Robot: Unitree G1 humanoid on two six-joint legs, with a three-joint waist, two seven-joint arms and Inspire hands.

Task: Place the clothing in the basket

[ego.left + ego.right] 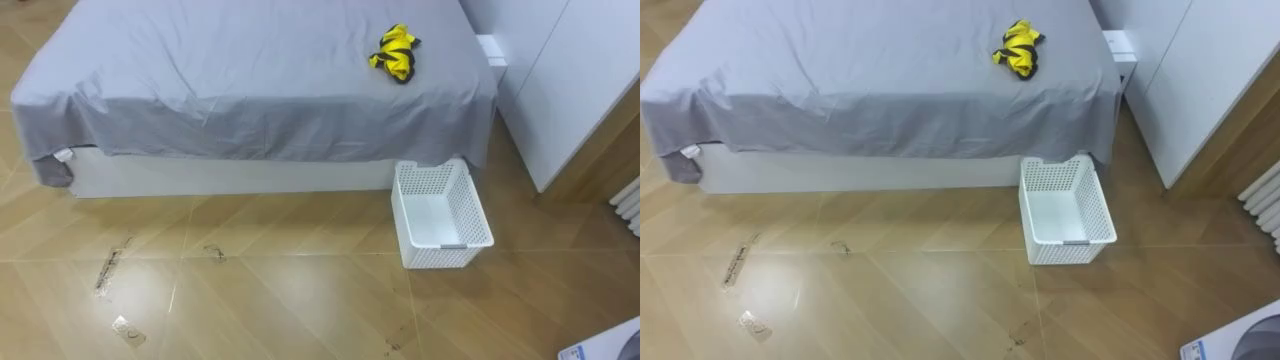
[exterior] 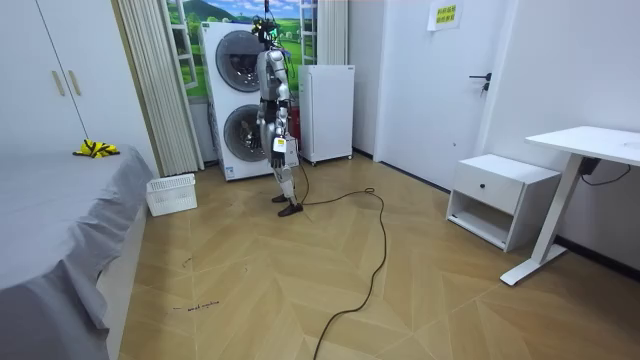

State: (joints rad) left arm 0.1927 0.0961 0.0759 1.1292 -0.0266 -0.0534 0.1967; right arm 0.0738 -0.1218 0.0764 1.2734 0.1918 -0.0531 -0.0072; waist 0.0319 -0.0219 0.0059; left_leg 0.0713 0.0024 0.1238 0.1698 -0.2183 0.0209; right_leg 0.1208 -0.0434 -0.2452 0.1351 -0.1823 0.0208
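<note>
A yellow and black garment (image 1: 395, 52) lies crumpled on the grey bed (image 1: 220, 80), near its far right corner. On the floor by the bed's right end stands a white perforated basket (image 1: 448, 255) with nothing in it. In the room view I stand upright in front of the stacked washers (image 2: 240, 100), a few steps from the basket (image 2: 172, 195) and the garment (image 2: 96, 149). My left hand (image 2: 279, 150) hangs at my side. Part of a white washer shows at the lower right corner of my eye views.
White wardrobe doors (image 1: 570, 80) rise right of the bed, with a radiator (image 1: 628, 200) beyond them. Scraps of tape (image 1: 105, 270) lie on the wooden floor. Behind me stand a white cabinet (image 2: 328, 112), a low drawer unit (image 2: 500, 195) and a desk (image 2: 590, 150).
</note>
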